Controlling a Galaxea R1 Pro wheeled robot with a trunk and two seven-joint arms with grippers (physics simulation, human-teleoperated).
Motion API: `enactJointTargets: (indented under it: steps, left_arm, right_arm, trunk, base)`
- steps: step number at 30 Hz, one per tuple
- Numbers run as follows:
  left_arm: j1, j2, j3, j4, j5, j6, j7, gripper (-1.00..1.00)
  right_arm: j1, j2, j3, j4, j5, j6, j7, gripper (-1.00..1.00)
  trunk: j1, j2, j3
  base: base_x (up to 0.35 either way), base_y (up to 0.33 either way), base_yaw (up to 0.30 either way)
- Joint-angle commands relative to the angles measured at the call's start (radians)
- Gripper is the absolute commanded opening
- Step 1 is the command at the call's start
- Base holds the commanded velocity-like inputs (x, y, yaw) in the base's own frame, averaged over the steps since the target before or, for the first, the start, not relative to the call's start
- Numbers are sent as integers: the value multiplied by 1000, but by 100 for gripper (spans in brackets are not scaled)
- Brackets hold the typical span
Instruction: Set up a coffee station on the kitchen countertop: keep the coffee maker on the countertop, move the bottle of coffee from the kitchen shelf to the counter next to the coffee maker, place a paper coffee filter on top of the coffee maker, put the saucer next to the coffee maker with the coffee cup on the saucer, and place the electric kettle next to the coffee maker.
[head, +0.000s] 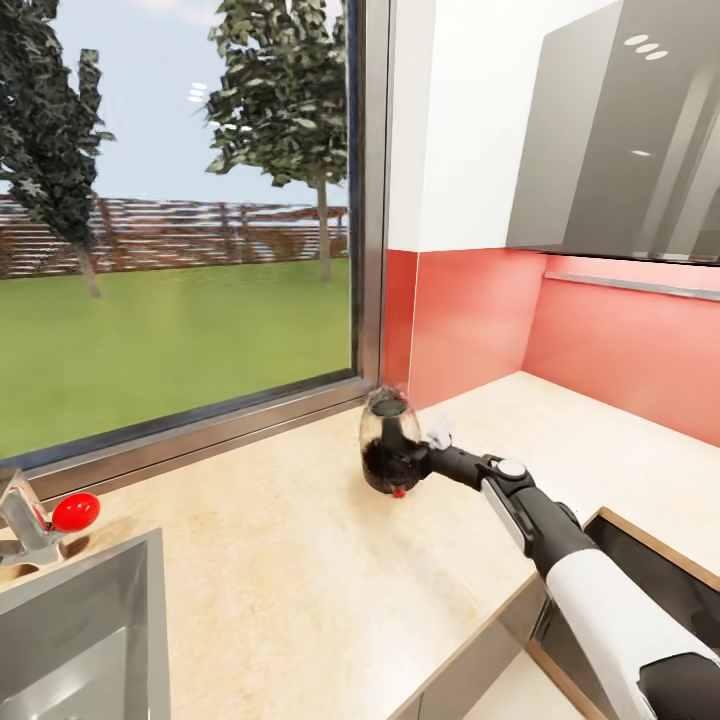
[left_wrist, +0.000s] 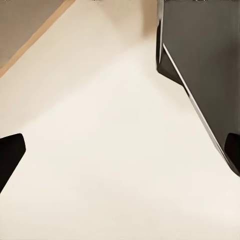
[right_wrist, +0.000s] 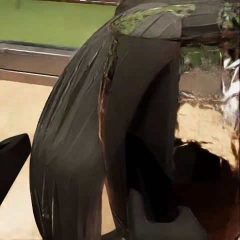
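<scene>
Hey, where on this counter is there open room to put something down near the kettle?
Bare counter lies between the sink and the kettle, and again between the kettle and the red wall. It is crowded at the kettle itself, where the right end effector sits at its handle.

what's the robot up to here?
The right arm reaches across the countertop to the kettle, a dark glass-bodied unit standing near the window sill. The right gripper is at its side; the right wrist view is close up on the dark body, but whether the fingers are closed on it cannot be told. The left gripper hangs open over a pale surface, holding nothing. A sink and a red-knobbed tap sit at the counter's left end.
</scene>
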Motion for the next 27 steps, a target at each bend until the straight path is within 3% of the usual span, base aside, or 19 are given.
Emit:
enactJointTargets:
  steps: [1,6,16,27]
  left_arm:
    - [-1,0,8,2,-11,-8,5,100]
    - [-1,0,7,2,-11,-7,5,100]
    - [-1,-3,8,2,-11,2,7,100]
    - [-1,-6,13,1,-11,2,22,100]
  right_arm:
    - [-1,-15,2,-5,-17,5,73,-100]
    - [-1,-19,3,-13,-17,4,126,-100]
    - [-1,-19,2,-14,-19,4,140,-100]
    - [-1,-19,2,-14,-18,7,189,-100]
  trunk:
    - [1,-2,-2]
    - [1,-2,-2]
    - [1,-2,-2]
    - [1,-2,-2]
  base:
    - [0,0,0]
    - [0,0,0]
    - [-2,-5,16]
    - [-139,-198,250]
